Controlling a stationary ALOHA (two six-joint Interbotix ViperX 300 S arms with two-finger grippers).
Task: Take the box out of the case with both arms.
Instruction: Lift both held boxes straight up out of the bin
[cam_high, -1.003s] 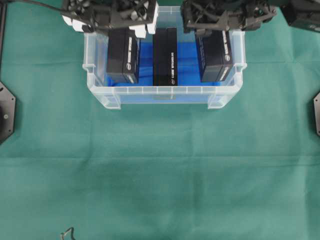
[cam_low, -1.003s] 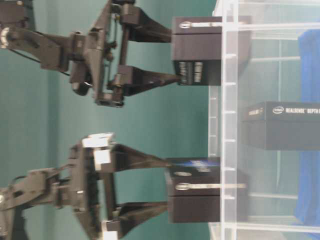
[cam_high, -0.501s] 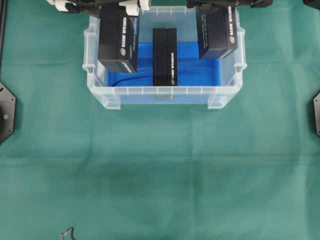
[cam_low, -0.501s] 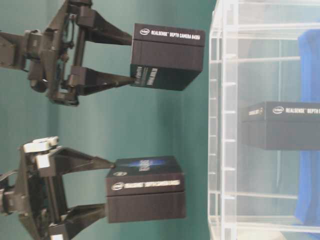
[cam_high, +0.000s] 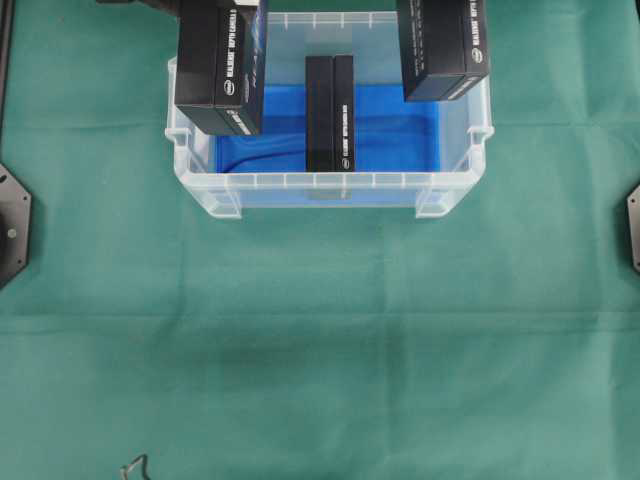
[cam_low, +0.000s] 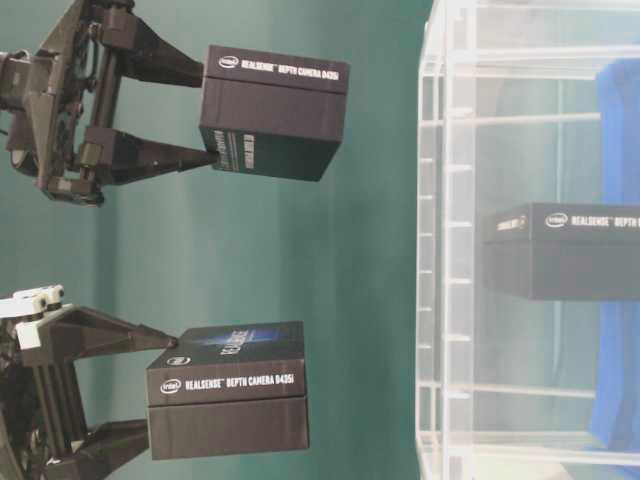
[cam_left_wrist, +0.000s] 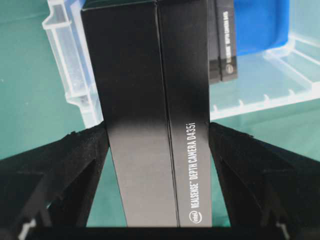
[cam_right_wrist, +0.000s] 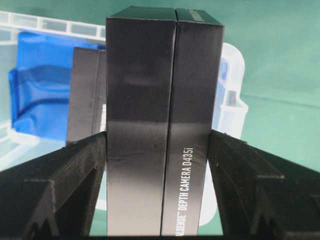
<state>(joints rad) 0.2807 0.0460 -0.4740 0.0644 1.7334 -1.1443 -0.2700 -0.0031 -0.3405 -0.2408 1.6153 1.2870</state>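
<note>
Left gripper (cam_left_wrist: 159, 145) clamps one black box (cam_high: 219, 68) | right gripper (cam_right_wrist: 157, 150) clamps another (cam_high: 443, 48) | both above the case (cam_high: 330, 190); third box (cam_high: 330, 112) inside | risk: slipping from seemingly narrow side contact.

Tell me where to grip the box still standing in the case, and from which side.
Come straight down from above onto the remaining box. It stands on edge mid-case with blue lining bare on both sides, so the end effector fingers can probably straddle its two broad faces near the top edge, as with the lifted boxes.
</note>
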